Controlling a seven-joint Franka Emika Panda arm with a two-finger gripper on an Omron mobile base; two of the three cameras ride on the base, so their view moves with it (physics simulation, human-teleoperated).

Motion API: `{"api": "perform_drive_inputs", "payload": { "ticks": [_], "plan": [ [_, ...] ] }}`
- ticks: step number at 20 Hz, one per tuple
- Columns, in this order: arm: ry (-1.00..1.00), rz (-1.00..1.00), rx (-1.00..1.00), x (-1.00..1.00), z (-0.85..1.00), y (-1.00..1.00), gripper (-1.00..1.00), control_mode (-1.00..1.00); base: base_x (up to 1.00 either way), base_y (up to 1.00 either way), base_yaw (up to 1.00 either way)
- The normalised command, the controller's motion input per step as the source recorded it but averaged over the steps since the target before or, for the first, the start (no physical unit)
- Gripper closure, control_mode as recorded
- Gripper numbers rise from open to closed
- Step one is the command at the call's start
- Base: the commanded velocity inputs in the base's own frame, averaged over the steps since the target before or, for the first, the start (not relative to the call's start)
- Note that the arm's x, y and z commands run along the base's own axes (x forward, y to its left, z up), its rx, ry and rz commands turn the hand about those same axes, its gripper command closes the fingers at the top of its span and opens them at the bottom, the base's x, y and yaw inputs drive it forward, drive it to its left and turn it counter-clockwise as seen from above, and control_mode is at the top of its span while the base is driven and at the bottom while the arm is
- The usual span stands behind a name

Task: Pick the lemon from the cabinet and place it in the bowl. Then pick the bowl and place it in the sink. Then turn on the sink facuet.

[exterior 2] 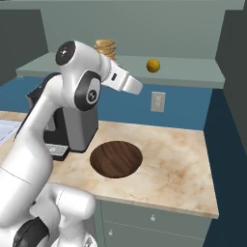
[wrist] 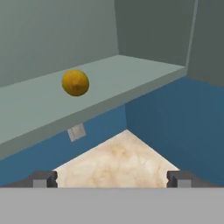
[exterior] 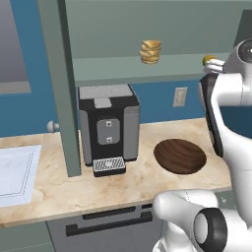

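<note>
A: The lemon (wrist: 75, 82) sits on the cabinet (exterior 2: 183, 72) shelf, off to the right of the tan stacked food (exterior 2: 105, 49).

B: And the gripper (wrist: 112, 178)?

A: Jaws spread wide, nothing between them, short of the shelf with the fruit up and left in the hand view.

B: The wooden bowl (exterior 2: 116, 158)?

A: On the marble counter (exterior 2: 178, 164), just beside the coffee machine (exterior: 109, 127). The sink (exterior: 17, 172) shows at the counter's far left.

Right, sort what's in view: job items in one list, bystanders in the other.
Job: lemon on the cabinet shelf; bowl on the counter; sink; gripper, open, short of the lemon.
Bystanders: coffee machine; tan stacked food; wall outlet.
</note>
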Motion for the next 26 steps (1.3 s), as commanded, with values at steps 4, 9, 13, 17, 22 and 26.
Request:
{"api": "perform_drive_inputs", "payload": {
  "ticks": [4,9,13,17,22,26],
  "plan": [
    [0.00,0.00,0.00,0.41,0.01,-0.09,-1.00,-1.00,0.00,0.00,0.00],
    [0.00,0.00,0.00,0.54,0.06,-0.11,-1.00,-1.00,0.00,0.00,0.00],
    [0.00,0.00,0.00,0.46,0.08,-0.14,-1.00,-1.00,0.00,0.00,0.00],
    [0.00,0.00,0.00,0.53,0.00,-0.06,-1.00,-1.00,0.00,0.00,0.00],
    [0.00,0.01,0.00,0.43,0.00,-0.03,-1.00,-1.00,0.00,0.00,0.00],
    [0.00,0.04,0.00,0.48,0.00,-0.01,-1.00,-1.00,0.00,0.00,0.00]
  ]
}}
